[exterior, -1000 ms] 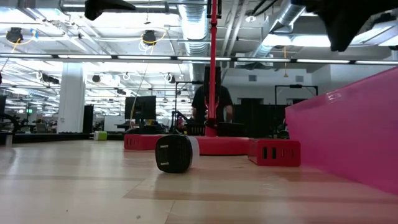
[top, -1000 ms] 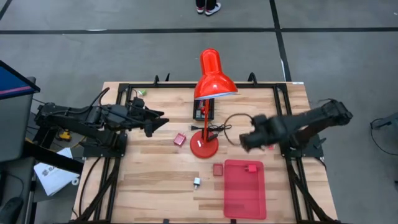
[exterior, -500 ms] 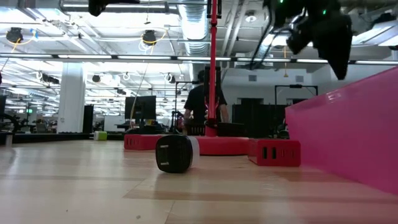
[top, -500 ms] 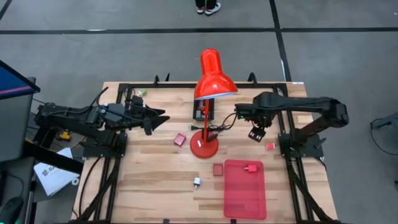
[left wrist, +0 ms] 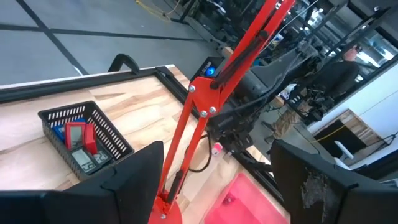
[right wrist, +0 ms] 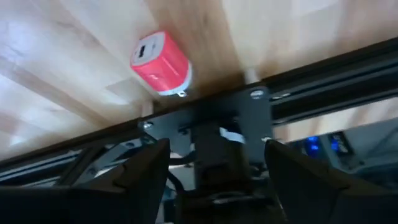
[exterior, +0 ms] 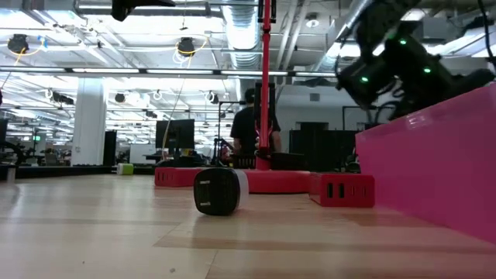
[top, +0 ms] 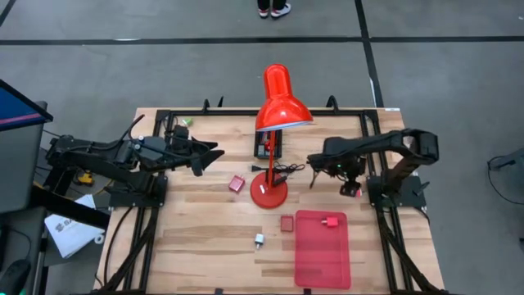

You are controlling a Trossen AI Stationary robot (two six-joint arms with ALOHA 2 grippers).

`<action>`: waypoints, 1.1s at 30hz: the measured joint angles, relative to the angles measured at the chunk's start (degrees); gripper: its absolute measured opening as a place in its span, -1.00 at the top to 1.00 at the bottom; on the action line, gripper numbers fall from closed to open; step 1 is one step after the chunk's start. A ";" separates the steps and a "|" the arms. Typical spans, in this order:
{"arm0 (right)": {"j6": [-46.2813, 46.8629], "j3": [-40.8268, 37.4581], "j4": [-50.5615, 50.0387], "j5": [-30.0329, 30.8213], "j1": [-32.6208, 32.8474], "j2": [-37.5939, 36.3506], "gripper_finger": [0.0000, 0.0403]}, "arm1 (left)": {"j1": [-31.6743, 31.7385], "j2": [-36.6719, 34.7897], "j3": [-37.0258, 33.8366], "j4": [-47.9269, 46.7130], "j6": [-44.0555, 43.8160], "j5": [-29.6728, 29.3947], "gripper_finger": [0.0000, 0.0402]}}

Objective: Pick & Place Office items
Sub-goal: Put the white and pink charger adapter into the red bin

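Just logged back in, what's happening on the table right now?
Neither arm holds anything. The right end effector hangs open by the table's right edge, near a small pink charger lying beside the arm's base. The left end effector waits open at the left. One pink piece lies in the red tray; other pieces sit on the table around the red lamp.

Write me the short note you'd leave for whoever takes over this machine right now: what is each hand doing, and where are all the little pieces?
Left hand: open, empty, hovering over the table's back left.
Right hand: open, empty, right of the red desk lamp.
Pink charger block: on the wood at the right edge, by the right arm's base.
Done: one red piece lies in the red tray.
Left: red block beside the tray, pink block left of the lamp base, white-silver plug near the front, green piece at the back left.
The black mesh basket behind the lamp holds more.
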 joint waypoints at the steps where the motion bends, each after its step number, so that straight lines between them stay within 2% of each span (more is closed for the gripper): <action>1: 0.49 -1.41 0.84 -0.86 0.27 -1.13 -0.27 | 0.00 0.09 0.00 -0.04 0.02 -0.05 -0.42; 9: 6.05 -7.55 5.84 -3.29 5.98 -8.42 -0.27 | 0.03 0.08 0.00 0.00 0.63 -1.83 -0.42; 15: 7.21 -9.39 11.06 -1.63 10.14 -7.93 -0.27 | 0.04 0.08 0.00 0.44 0.63 -2.04 -0.42; 23: 10.44 -9.75 12.68 -1.86 11.31 -1.87 -0.27 | 0.04 0.08 0.00 2.66 0.67 -2.06 -0.42; 29: 9.12 -9.75 14.71 -3.31 12.05 4.30 -0.27 | 0.75 0.08 0.00 2.67 0.66 -2.06 -0.42; 33: 8.99 -9.72 16.88 -3.38 12.98 5.93 -0.27 | 0.74 0.08 0.00 2.65 0.66 -2.06 -0.42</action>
